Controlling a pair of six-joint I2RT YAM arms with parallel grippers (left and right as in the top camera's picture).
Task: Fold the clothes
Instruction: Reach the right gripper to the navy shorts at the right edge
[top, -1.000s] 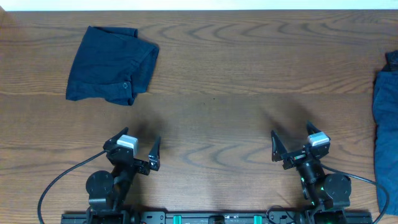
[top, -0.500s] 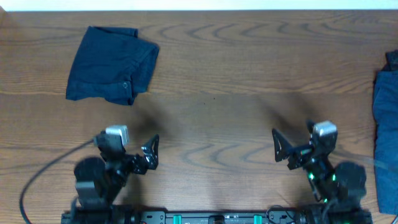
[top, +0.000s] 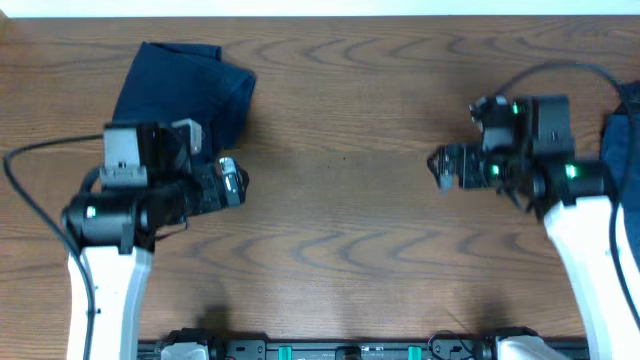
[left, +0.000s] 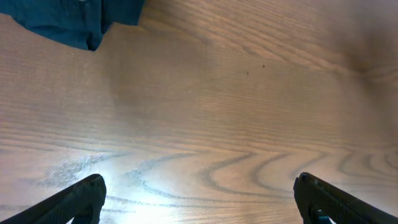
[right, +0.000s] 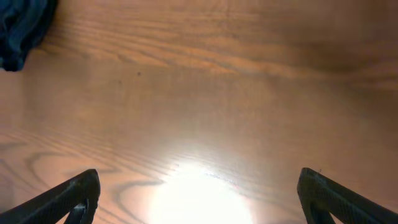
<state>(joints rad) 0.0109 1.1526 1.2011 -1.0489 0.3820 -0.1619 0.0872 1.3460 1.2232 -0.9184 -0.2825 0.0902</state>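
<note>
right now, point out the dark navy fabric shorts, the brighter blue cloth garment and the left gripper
dark navy shorts (top: 175, 80), overhead view, upper fabric
brighter blue garment (top: 630, 150), overhead view, visible edge strip
left gripper (left: 199, 202), left wrist view, midway between fingertips

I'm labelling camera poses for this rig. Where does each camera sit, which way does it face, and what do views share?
Overhead: fixed above the table, looking straight down; both arms, left gripper and right gripper show.
Left wrist: on the left arm, looking down at bare wood; its open fingertips frame the bottom.
Right wrist: likewise, on the right arm; open fingertips below.
Shared: overhead and left wrist both show the navy shorts.
</note>
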